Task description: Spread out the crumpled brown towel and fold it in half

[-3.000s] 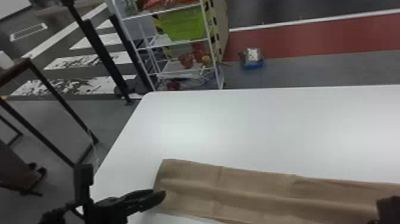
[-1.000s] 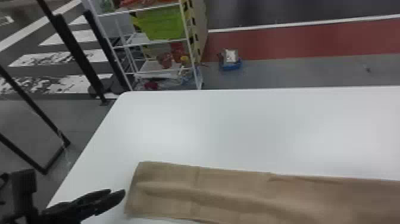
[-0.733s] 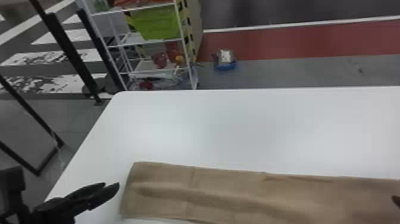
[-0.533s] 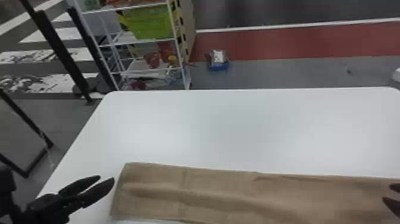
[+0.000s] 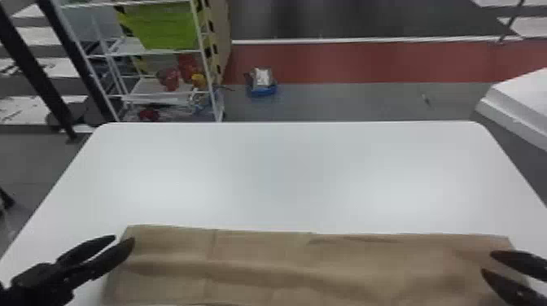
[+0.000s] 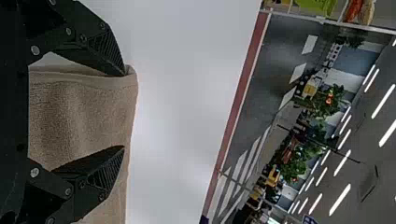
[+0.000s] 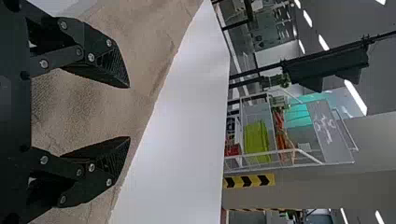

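Observation:
In the head view the brown towel lies as a long strip, with soft wrinkles, across the near part of the white table. At its left end is my left gripper, open. My right gripper stands open over its right end. The left wrist view has the left gripper with fingers wide apart and towel behind them, one fingertip by a corner. In the right wrist view the right gripper is spread, with nothing between its fingers and towel beyond.
The white table stretches beyond the towel to its far edge. Behind it stand a white shelf rack with a green bin and a small blue item on the floor. A white surface is at the right.
The head view has swung to the right, bringing the table's right side and my right gripper into sight. The right gripper's fingers have parted. The towel looks unmoved on the table.

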